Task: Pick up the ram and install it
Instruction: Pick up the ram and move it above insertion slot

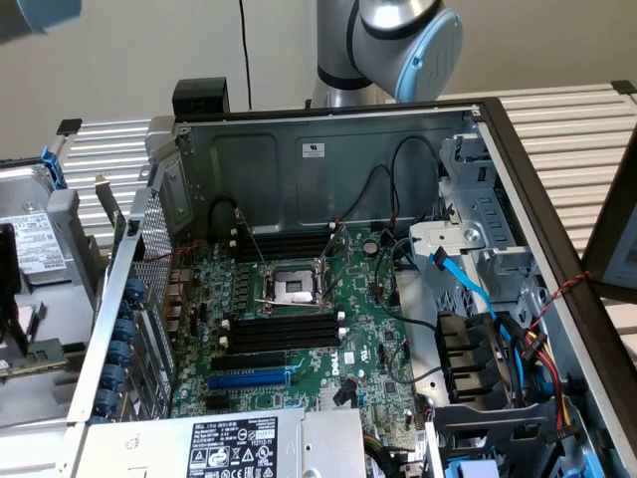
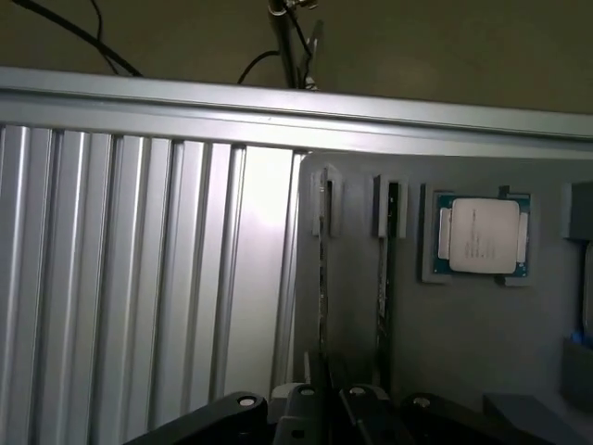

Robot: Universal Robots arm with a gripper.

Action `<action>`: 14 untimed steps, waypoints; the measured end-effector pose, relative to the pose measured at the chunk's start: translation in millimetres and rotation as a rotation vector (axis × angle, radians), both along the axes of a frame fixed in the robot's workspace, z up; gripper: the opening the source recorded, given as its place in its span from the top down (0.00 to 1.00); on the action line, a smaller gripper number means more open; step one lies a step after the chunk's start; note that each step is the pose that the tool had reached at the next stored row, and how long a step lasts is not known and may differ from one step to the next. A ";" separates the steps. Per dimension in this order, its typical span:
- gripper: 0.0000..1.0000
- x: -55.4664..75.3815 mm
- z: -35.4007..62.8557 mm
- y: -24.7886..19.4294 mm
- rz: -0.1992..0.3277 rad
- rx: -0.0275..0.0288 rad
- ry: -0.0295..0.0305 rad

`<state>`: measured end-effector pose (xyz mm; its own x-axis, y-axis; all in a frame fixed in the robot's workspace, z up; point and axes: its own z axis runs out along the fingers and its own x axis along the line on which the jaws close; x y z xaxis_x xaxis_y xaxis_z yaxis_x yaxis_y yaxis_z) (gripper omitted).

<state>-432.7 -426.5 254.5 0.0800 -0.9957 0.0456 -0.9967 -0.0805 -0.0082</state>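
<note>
Just beyond end effector (image 2: 326, 403), ram (image 2: 323, 287) edge-on in grey holder (image 2: 463, 352), grip state unreadable.

An open computer case (image 1: 299, 174) bares its motherboard (image 1: 320, 370) (black slots (image 1: 279, 334) flank the socket (image 1: 294, 289)).

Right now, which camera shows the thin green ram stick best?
The wrist view: the thin green ram stick stands edge-on in a grey slotted holder, beyond the gripper. The exterior view looks at the large green motherboard instead.
</note>
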 end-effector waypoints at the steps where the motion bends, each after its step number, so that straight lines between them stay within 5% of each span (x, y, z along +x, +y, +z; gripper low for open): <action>1: 0.87 0.0 4.7 0.0 0.000 -0.0001 0.0001; 14: 0.87 0.0 63.9 -0.1 -0.014 0.0000 0.0001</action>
